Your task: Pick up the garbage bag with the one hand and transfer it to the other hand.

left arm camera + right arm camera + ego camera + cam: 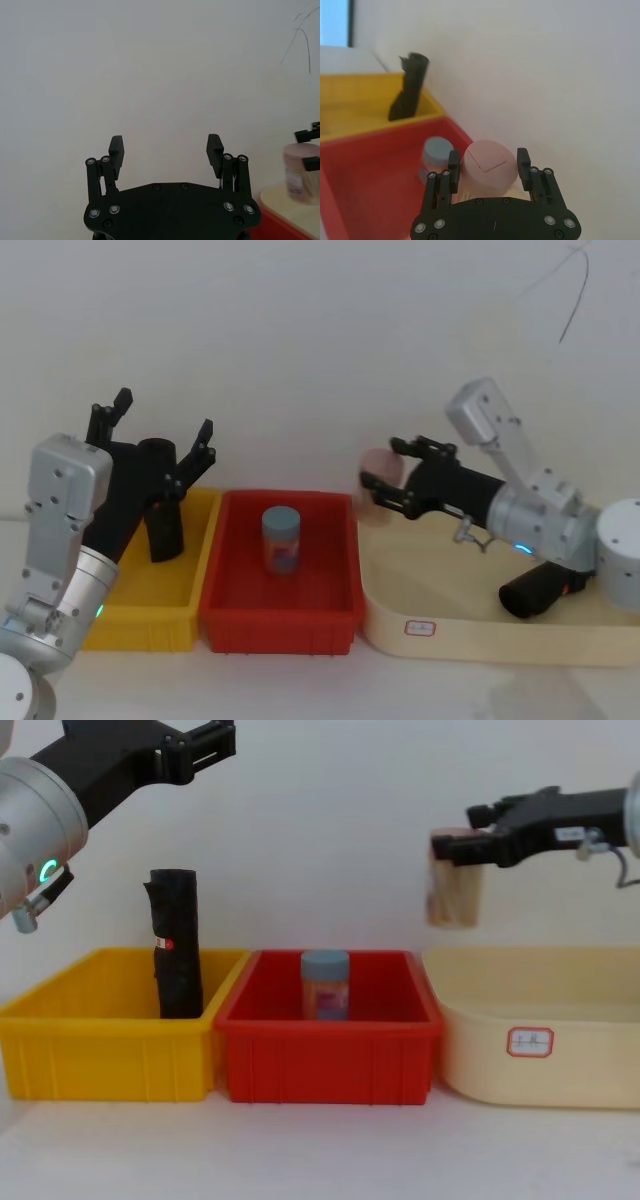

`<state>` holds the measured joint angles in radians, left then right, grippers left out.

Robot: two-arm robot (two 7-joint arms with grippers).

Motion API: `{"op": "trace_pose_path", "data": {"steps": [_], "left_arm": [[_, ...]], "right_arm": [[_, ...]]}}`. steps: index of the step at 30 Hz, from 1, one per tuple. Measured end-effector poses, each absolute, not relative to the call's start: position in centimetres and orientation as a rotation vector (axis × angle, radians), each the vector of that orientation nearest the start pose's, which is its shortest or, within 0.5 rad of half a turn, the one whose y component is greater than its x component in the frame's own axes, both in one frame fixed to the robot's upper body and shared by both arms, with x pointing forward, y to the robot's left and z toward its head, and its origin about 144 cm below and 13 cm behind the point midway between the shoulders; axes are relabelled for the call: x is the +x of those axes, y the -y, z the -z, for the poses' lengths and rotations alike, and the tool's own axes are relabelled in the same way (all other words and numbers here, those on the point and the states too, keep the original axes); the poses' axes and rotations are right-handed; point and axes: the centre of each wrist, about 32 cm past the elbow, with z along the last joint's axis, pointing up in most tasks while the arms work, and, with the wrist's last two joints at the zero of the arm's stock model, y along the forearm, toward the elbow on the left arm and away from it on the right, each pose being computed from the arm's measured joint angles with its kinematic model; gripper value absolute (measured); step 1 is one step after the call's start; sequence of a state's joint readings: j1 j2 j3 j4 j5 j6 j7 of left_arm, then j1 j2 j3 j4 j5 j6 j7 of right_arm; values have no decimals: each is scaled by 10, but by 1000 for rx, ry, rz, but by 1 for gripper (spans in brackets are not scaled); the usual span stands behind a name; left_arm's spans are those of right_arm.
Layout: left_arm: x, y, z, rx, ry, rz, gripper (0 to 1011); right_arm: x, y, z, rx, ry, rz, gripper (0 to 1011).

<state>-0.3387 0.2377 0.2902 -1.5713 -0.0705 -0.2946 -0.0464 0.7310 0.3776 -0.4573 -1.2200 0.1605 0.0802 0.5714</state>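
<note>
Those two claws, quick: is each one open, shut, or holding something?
Left end effector: open, empty, raised above the yellow bin.
Right end effector: shut on the pink jar, held up above the beige tub.

My left gripper point(160, 425) hides part of the garbage bag point(163, 502) behind it; my right gripper's point(385, 480) pink jar point(383, 468) looks blurred.

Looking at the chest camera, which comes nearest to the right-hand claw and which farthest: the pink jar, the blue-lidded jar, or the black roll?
1. Pink jar, gripped in the right gripper itself.
2. Blue-lidded jar, in the red bin, middle.
3. Garbage bag, upright in the yellow bin, far left.
</note>
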Motion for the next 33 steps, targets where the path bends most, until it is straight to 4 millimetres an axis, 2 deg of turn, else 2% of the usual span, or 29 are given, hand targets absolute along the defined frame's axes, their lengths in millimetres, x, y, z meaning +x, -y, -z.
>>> {"op": "trace_pose_path", "data": {"steps": [4, 6, 7, 9, 10, 13, 17, 33], "left_arm": [[531, -206, -1254, -293, 575, -1188, 1002], [531, -206, -1254, -293, 575, -1188, 1002], [531, -206, -1254, -293, 575, -1188, 1002], [531, -206, -1254, -293, 575, -1188, 1002], [531, -206, -1254, -293, 575, -1188, 1002], [531, -206, -1254, -293, 575, -1188, 1002], [531, -206, -1254, -293, 575, -1188, 1002], [531, -206, -1254, -293, 575, -1188, 1002]], "right_arm": [[617, 263, -1299, -286, 352, 815, 672], [614, 269, -1296, -294, 346, 832, 712], [612, 272, -1293, -301, 341, 842, 771], [611, 275, -1291, -304, 338, 850, 827], [610, 276, -1291, -305, 337, 853, 827], [607, 279, -1288, -308, 335, 865, 922], [602, 281, -1287, -295, 340, 876, 998], [580, 268, -1292, -127, 394, 886, 1000]]}}
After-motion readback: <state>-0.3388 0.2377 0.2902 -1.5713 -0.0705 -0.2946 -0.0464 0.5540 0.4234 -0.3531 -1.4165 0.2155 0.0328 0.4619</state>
